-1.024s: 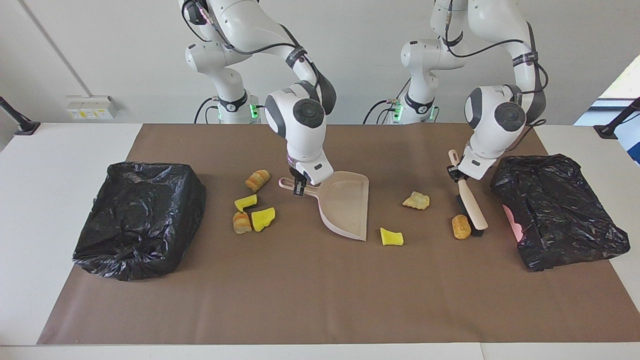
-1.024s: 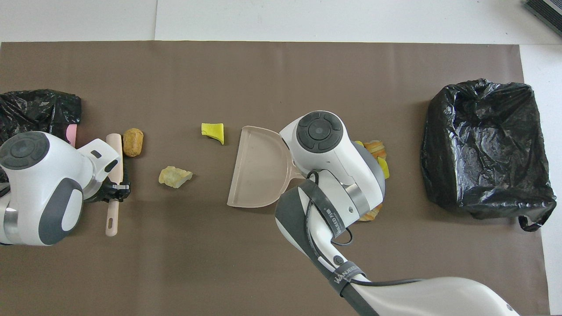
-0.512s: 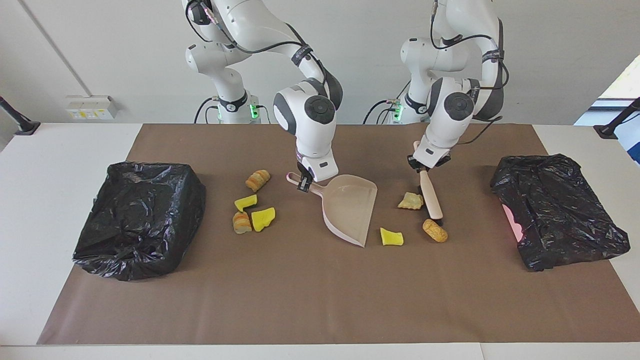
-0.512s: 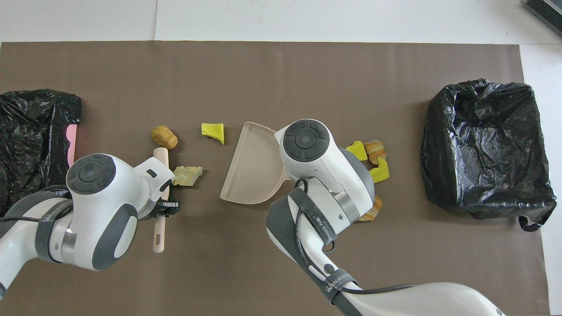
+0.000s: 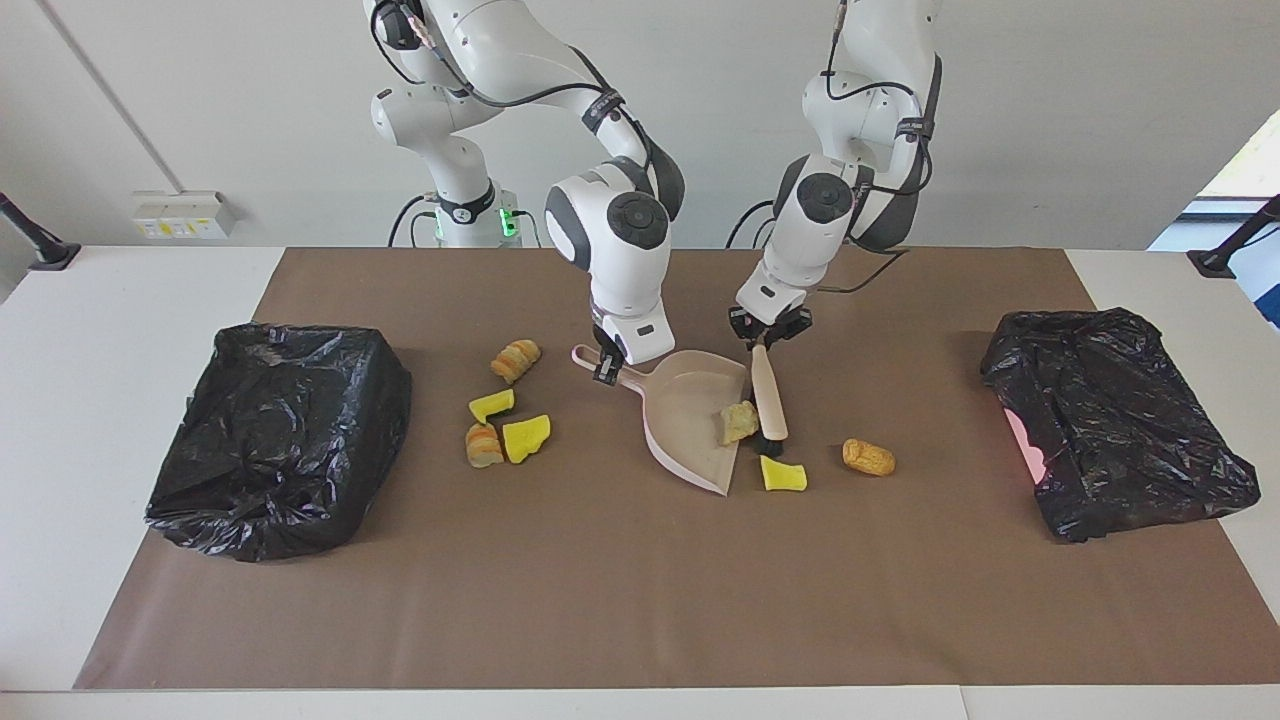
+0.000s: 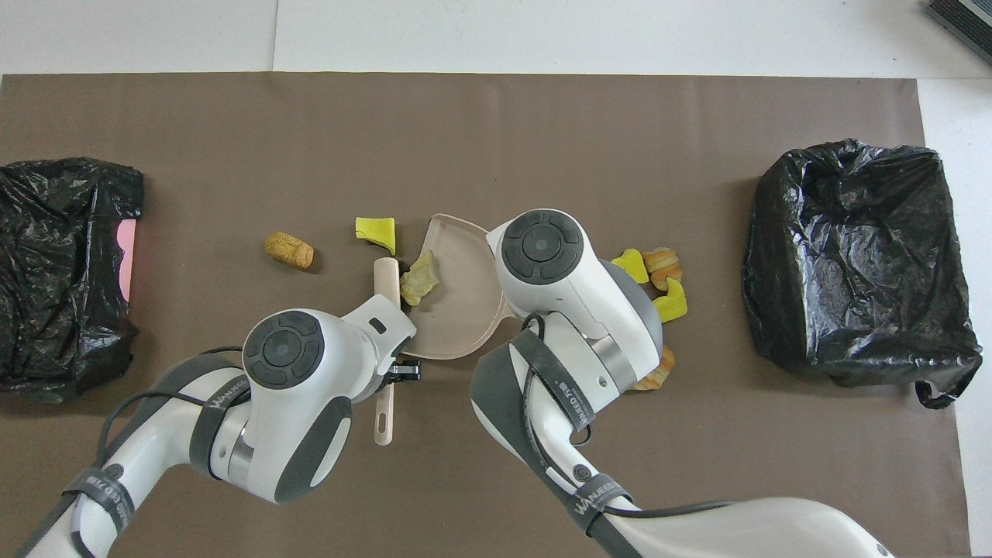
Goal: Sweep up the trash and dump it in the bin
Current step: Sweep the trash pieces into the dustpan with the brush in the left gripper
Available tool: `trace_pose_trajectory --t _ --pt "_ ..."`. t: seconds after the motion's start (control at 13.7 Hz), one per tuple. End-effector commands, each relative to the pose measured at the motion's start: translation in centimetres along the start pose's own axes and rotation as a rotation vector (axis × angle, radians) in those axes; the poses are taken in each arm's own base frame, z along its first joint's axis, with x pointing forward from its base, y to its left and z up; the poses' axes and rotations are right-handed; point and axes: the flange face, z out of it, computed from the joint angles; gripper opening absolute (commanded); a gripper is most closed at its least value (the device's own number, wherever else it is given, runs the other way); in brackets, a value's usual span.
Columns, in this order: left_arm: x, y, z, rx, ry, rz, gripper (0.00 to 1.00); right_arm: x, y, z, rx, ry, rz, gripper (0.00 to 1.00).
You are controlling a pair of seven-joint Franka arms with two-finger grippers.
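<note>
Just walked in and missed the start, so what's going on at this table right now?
Two robot arms are sweeping up scraps. The right gripper holds the dustpan by its handle, and the left gripper holds the brush at the pan's open edge. One pale scrap sits at that edge. A yellow chunk and a brown lump lie just outside; four more scraps wait beside the pan's handle. A bag-lined bin stands at each end.

Seven scraps [image 5: 507, 428] of yellow sponge and tan bread: one in the dustpan [image 5: 690, 420], six scattered on paper.
</note>
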Motion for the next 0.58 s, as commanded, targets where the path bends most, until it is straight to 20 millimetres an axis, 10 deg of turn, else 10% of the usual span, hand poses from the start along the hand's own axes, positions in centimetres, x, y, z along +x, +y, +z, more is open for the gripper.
trace_pose_trajectory --t 0.0,0.29,0.51 --pt "0.4 1.4 -0.3 -0.027 -0.003 0.056 0.0 -0.2 0.1 0.1 -0.012 -0.01 0.023 0.0" --pt "3.3 -1.5 -6.3 -0.031 -0.058 0.07 0.0 -1.0 0.2 1.3 -0.003 -0.017 0.028 0.0" --pt "6.3 -7.4 -10.3 -0.018 -0.078 0.039 0.0 -0.9 0.1 1.4 -0.01 -0.007 0.028 0.0"
